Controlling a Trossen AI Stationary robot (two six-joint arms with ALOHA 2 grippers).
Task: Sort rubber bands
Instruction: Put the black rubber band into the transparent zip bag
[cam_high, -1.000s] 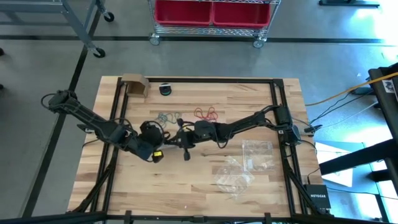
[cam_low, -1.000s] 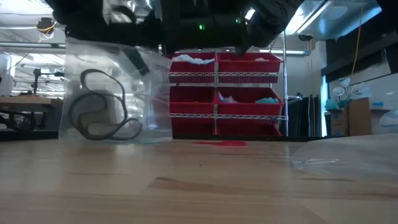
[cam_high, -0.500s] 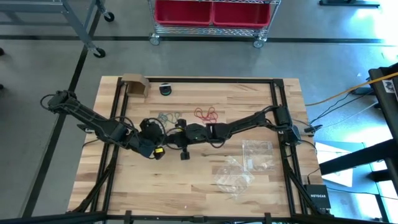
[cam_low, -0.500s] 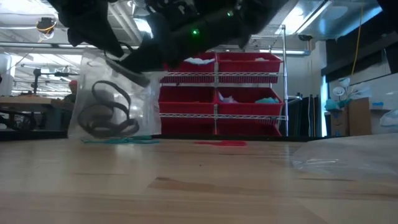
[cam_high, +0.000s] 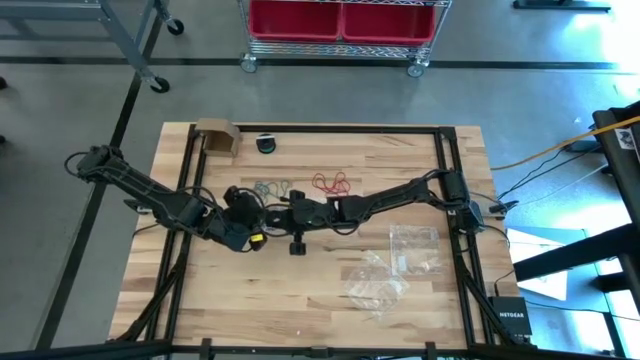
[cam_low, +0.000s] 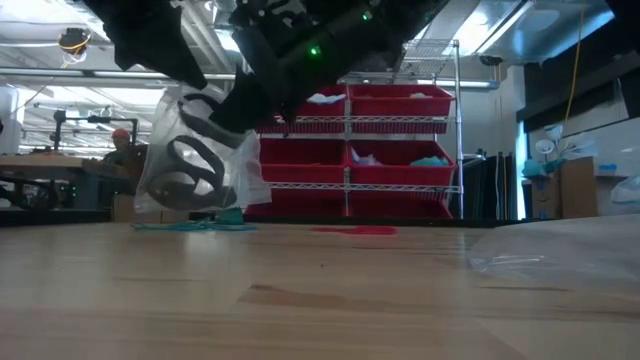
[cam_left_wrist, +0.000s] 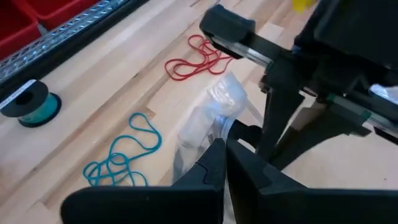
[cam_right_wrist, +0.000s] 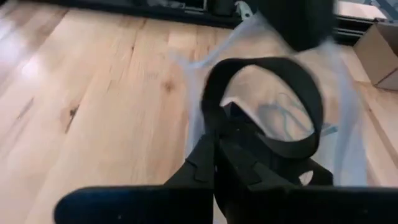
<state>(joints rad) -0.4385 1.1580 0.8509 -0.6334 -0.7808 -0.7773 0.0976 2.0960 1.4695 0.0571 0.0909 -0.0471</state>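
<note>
1. The pale wooden counter (cam_high: 300, 290) with its black frame carries everything; it looks the same as a second ago.
2. The two dark arms meet near the counter's middle. Over the last second their meeting point has barely moved in the high view.
3. A clear plastic zip bag (cam_low: 205, 150) hangs between the claws. A second ago, in the low view, it hung broad with its lower edge near the counter; now it is lifted, bunched and tilted.
4. Two more clear plastic bags (cam_high: 395, 265) lie flat on the right half of the counter, unmoved.
5. The left claw (cam_left_wrist: 225, 163) has its fingers pressed together, pinching the clear bag's edge.
6. The right claw (cam_right_wrist: 214, 146) is likewise closed tight on a black rubber band at the bag.
7. The large black rubber bands (cam_low: 190, 165) sit inside the held bag; one broad black loop shows just ahead of the right claw in its wrist view.
8. The red rubber bands (cam_high: 332, 183) lie loose on the counter beyond the arms, unmoved.
9. The teal rubber bands (cam_high: 270, 188) lie beside them, now visible under the raised bag in the low view.
</note>
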